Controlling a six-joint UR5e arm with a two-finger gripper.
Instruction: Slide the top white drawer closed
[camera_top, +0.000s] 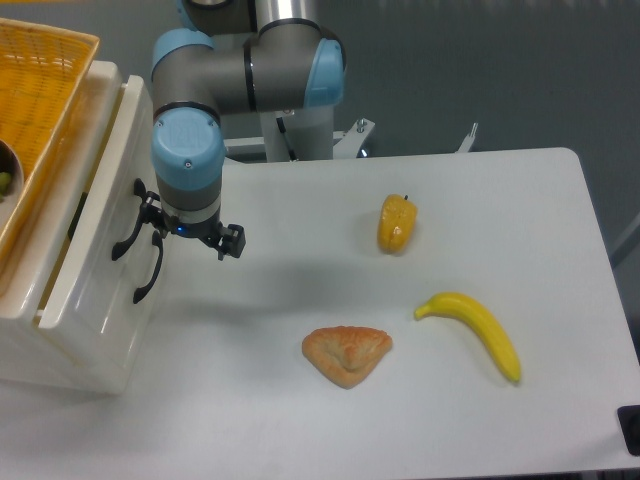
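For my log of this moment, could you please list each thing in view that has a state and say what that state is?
top white drawer: partly open, a narrow gap still showing
lower white drawer: closed
gripper: against the top drawer's front by its handle; jaws open
yellow wicker basket: upright on the cabinet
banana: lying flat
yellow pepper: lying on the table
pastry: lying flat

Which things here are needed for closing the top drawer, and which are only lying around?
Needed:
top drawer, not fully shut
gripper, by the drawer's front panel

Only lying around:
banana
yellow pepper
pastry
basket
lower drawer
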